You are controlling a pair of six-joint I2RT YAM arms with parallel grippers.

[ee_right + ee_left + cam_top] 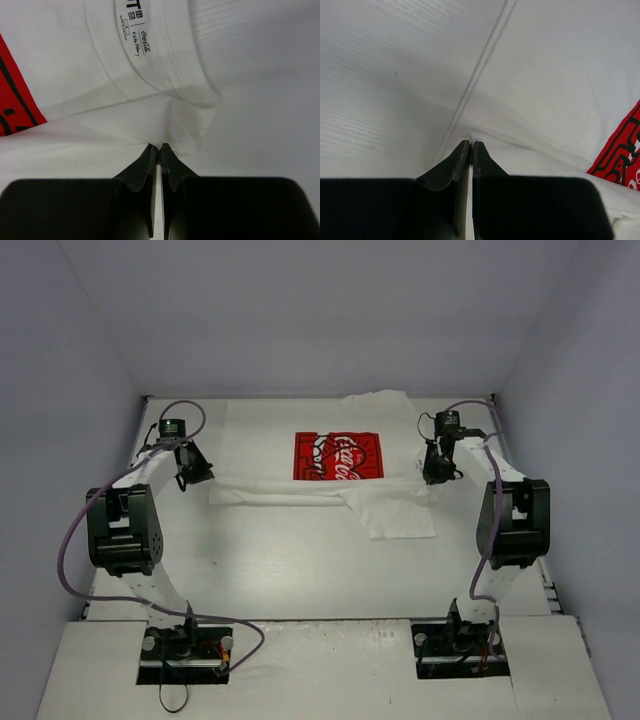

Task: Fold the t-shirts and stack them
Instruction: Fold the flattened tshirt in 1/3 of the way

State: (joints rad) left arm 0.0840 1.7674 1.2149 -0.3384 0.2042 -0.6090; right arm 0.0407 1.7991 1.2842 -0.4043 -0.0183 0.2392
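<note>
The t-shirt lies face-up across the upper middle of the bench, my left gripper and right gripper each pinched together on one end of its folded near side edge, evidently to carry that edge over evenly.

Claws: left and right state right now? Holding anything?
Left claw: closed, pinching the white t-shirt at its hem-side edge.
Right claw: closed, pinching the same shirt just below the collar.
</note>
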